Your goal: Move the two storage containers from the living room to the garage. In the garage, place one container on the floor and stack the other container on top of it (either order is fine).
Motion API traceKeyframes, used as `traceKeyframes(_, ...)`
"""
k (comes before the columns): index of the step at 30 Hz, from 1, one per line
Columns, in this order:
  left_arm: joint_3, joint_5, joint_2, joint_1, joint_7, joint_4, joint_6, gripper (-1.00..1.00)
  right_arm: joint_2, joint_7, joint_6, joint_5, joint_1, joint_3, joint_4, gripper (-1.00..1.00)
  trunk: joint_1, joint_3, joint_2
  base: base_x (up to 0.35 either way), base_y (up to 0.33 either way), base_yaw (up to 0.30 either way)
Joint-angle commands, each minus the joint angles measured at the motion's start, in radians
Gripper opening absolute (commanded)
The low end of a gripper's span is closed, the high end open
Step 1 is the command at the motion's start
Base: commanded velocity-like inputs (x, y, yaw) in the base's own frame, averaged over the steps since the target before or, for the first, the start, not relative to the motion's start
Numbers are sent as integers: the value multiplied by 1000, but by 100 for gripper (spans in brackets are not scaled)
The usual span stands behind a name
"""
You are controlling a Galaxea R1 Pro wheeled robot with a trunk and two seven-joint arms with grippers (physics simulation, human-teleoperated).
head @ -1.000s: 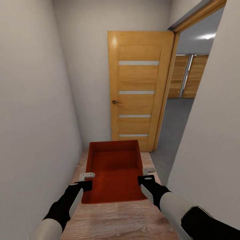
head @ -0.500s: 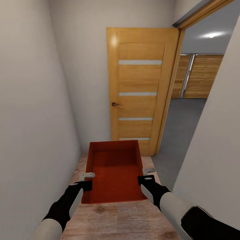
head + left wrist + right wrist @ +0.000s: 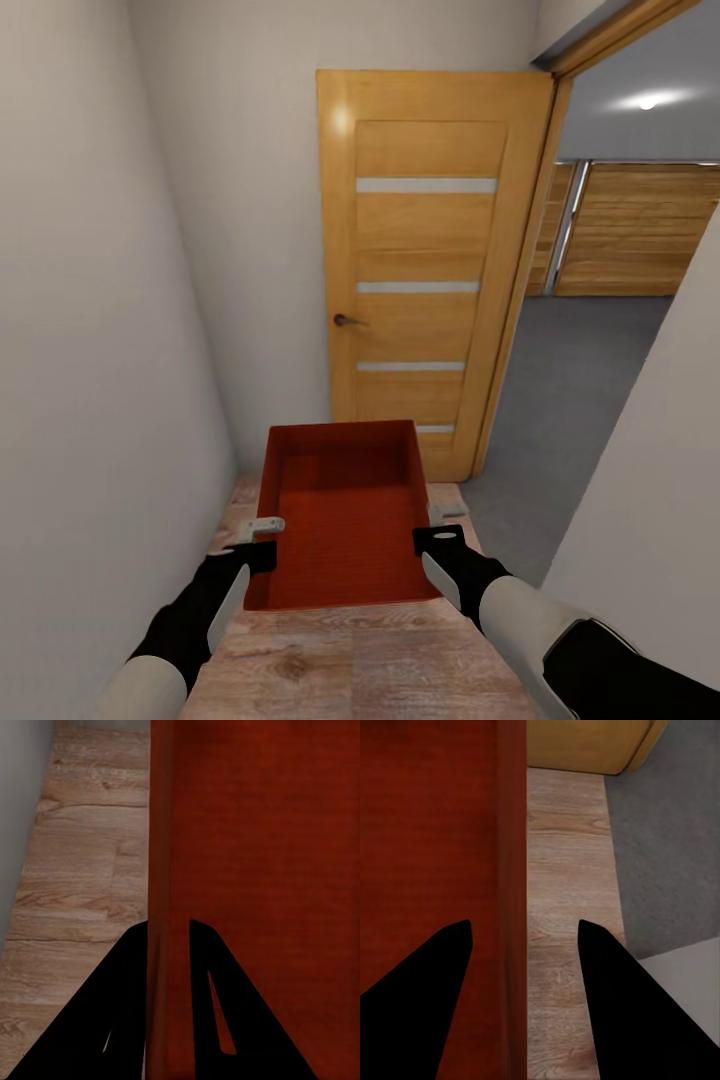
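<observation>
The robot carries one bin (image 3: 343, 515) in front of it over the wood floor (image 3: 370, 665) of a narrow hallway, long axis pointing away. The left gripper (image 3: 262, 541) pinches the bin's left wall, jaws narrow on either side of it; the right gripper (image 3: 443, 527) straddles the right wall with jaws wider, so a firm grip is uncertain. The garage (image 3: 600, 330) lies far right through the open doorway, beside the door (image 3: 425, 260), so the next move likely turns right.
</observation>
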Motion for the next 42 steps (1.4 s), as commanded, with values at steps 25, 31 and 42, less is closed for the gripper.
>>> traceKeyframes(25, -5, -20, 3, -1, 25, -9, -17, -100, 1, 11, 7, -47, -1, 39, 1, -100, 1, -2, -2, 82, 41, -140)
traceKeyframes(31, -5, -20, 3, -1, 25, -9, -17, -100, 0, 11, 7, -47, -1, 39, 1, -100, 1, -2, -2, 241, 213, -253)
traceKeyframes(42, -5, -20, 5, -1, 23, -9, -18, -100, 1, 11, 7, -47, -1, 39, 1, -100, 1, -2, -2, 245, 217, -79)
